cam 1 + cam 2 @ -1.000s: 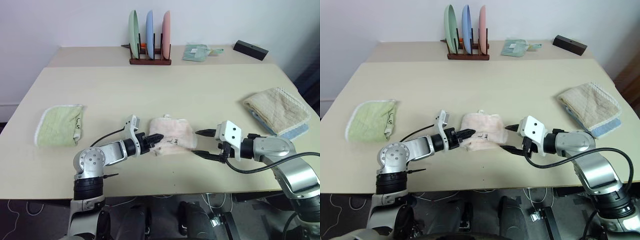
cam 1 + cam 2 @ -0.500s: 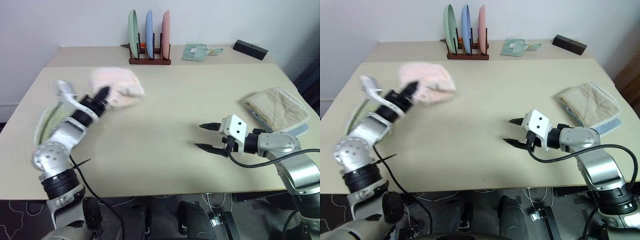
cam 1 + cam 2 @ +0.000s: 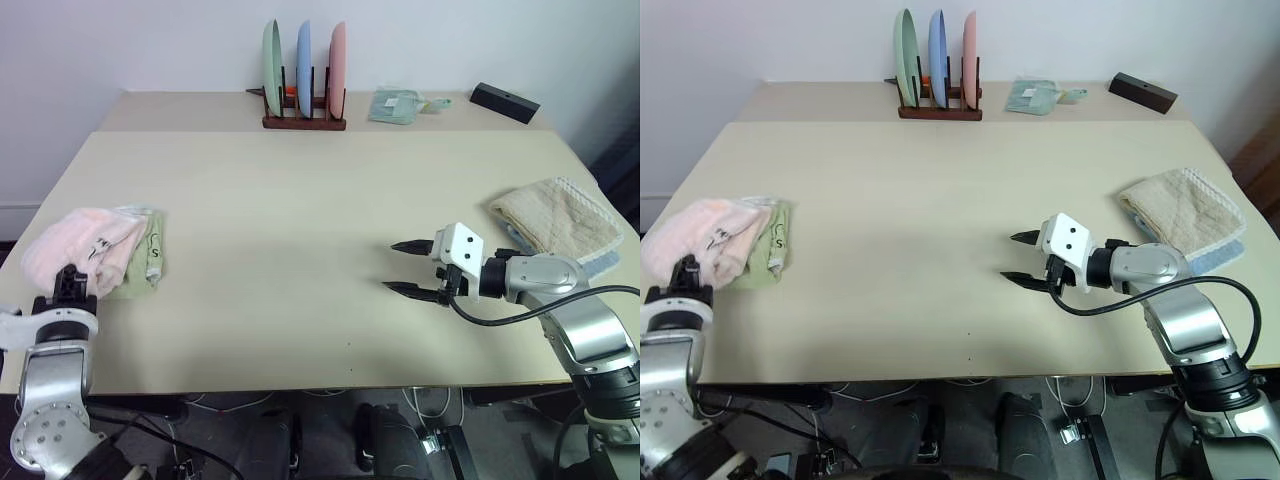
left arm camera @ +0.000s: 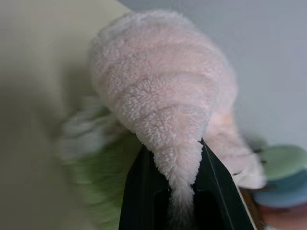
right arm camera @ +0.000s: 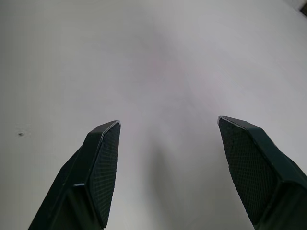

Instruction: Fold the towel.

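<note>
From the head views, the towel (image 3: 78, 248) is bunched up at the far left edge of the table (image 3: 300, 200), pinched in the left end effector (image 3: 68, 283) and lying partly over the light green towel (image 3: 140, 262). It looks folded already, so I'd judge the step in hand to be setting it aside on that pile. The next move calls for lowering it squarely onto the green one and letting go without the folds springing loose. A small dark print shows on the pink cloth (image 3: 718, 236), and another on the green towel's edge; only an S on the green one can be read.

The right end effector (image 3: 407, 267) hangs just above bare table at centre right, fingers spread wide and empty, near the beige towel (image 3: 556, 217).

In the left wrist view the two black fingers (image 4: 144, 187) are clamped on a narrow tuck of pink terry, green showing beneath it.

In the right wrist view the fingers (image 5: 103, 153) stand well apart over plain tabletop.
</note>
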Available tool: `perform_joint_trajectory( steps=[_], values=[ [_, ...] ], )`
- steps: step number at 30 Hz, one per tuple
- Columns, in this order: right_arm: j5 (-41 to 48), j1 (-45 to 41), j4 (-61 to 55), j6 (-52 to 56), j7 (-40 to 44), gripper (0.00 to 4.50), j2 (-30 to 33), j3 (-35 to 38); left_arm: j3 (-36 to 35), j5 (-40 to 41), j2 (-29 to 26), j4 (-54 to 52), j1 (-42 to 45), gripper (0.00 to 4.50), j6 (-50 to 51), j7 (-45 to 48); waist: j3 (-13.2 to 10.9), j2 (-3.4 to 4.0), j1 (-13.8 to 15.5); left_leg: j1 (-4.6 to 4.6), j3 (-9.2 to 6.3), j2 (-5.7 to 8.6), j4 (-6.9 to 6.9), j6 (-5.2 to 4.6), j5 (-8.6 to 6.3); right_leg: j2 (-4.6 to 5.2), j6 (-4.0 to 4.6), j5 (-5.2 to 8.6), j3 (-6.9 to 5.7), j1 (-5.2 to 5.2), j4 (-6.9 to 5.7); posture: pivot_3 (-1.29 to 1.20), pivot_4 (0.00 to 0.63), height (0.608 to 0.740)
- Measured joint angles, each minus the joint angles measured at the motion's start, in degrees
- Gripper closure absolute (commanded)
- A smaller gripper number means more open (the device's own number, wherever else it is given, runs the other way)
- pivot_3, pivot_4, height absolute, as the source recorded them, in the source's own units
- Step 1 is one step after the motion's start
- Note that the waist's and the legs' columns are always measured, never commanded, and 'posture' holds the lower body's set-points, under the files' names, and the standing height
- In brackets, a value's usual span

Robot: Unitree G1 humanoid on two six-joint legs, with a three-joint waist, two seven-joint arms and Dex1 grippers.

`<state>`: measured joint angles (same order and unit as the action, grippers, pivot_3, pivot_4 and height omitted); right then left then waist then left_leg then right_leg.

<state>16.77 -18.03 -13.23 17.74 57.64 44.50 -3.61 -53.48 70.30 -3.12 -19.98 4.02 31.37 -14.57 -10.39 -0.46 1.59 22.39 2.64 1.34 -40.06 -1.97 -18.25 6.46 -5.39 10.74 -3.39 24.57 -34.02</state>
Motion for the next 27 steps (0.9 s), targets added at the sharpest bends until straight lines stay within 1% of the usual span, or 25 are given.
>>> perform_joint_trajectory(
  steps=[1, 4, 8, 9, 10, 15, 20, 24, 26, 27],
  values=[
    [-0.2, -0.2, 0.2, -0.2, 0.0, 1.21, -0.1, 0.0, 1.0, 0.1, 0.1, 0.0, -0.9, 4.12, -0.7, 0.0, 0.0, 0.0, 0.2, 0.0, 0.0, 0.0, 0.0, -0.15, -0.08, 0.0, 0.0, 0.0, 0.0, 0.01, 0.0, 0.0, 0.15, 0.737],
    [-0.3, -0.5, 0.6, -1.0, 0.1, 1.21, -0.3, 0.0, 3.1, 1.6, -0.1, 0.0, -1.7, 2.93, -1.7, 0.5, 0.0, 0.0, 0.7, 0.0, 0.0, 0.0, 0.0, -0.18, -0.09, -0.02, 0.01, 0.01, -0.02, 0.02, 0.0, 0.0, 0.15, 0.737],
    [-0.4, -0.4, 1.2, -1.9, 0.2, 1.21, -0.4, 0.0, 4.6, 5.3, -2.6, 0.0, -1.7, 0.76, -3.1, 1.4, 0.0, 0.0, 0.6, 0.0, 0.01, -0.01, 0.0, -0.2, -0.1, -0.03, 0.01, 0.01, -0.04, 0.03, 0.0, 0.0, 0.15, 0.737],
    [-0.4, -0.4, 1.2, -1.9, 0.2, 1.21, -0.4, 0.0, 4.9, 5.7, -3.4, 0.0, -1.7, 0.3, -3.3, 1.6, 0.0, -0.01, 0.6, 0.0, 0.01, -0.01, 0.01, -0.2, -0.1, -0.04, 0.02, 0.01, -0.04, 0.03, 0.0, 0.0, 0.15, 0.737],
    [-0.5, -0.4, 1.2, -1.9, 0.2, 1.21, -0.5, 0.0, 5.2, 6.5, -4.2, 0.1, -1.8, 0.03, -3.4, 1.7, 0.0, -0.01, 0.6, 0.0, 0.01, -0.01, 0.01, -0.2, -0.1, -0.04, 0.02, 0.01, -0.04, 0.03, 0.0, 0.0, 0.15, 0.737],
    [-0.9, -0.4, 1.3, -2.0, 0.0, 1.21, -0.7, 0.0, 7.1, 11.1, -7.4, 0.2, -5.9, 0.03, -2.0, 2.4, 0.0, 0.0, 0.5, 0.0, 0.02, -0.01, 0.01, -0.19, -0.09, -0.04, 0.01, 0.01, -0.04, 0.03, 0.0, 0.0, 0.15, 0.737],
    [-1.1, -0.7, 2.9, -3.5, 0.2, 1.21, -0.5, 0.1, 9.5, 18.7, -10.5, -0.4, -19.2, 0.03, 4.5, 8.3, 0.0, 0.0, 0.3, 0.0, 0.03, -0.02, 0.03, -0.24, -0.14, -0.02, 0.03, 0.03, -0.02, 0.08, 0.01, 0.0, 0.15, 0.737],
    [-1.8, -1.0, 4.9, -4.5, 0.6, 1.21, -0.2, 0.6, 10.1, 19.8, -14.2, -1.1, -26.8, 0.03, 7.5, 13.6, 0.0, 0.0, 0.6, 0.01, 0.01, -0.04, 0.03, -0.29, -0.18, -0.01, 0.12, 0.09, -0.06, 0.1, 0.01, 0.0, 0.15, 0.737],
    [-1.9, -1.0, 5.3, -4.9, 0.7, 1.21, -0.2, 0.8, 11.5, 18.6, -16.8, -3.0, -29.4, 0.03, 8.6, 16.9, 0.0, 0.01, 0.7, 0.01, 0.01, -0.04, 0.03, -0.29, -0.19, 0.01, 0.12, 0.1, -0.07, 0.1, 0.03, 0.0, 0.15, 0.737],
    [-1.9, -1.1, 5.9, -5.4, 0.7, 1.21, -0.2, 0.9, 12.7, 16.3, -18.0, -4.5, -30.0, 0.03, 8.6, 18.7, 0.0, 0.01, 0.7, 0.02, 0.01, -0.03, 0.03, -0.26, -0.23, 0.01, 0.13, 0.1, -0.07, 0.12, 0.04, 0.0, 0.15, 0.737]
  ],
)
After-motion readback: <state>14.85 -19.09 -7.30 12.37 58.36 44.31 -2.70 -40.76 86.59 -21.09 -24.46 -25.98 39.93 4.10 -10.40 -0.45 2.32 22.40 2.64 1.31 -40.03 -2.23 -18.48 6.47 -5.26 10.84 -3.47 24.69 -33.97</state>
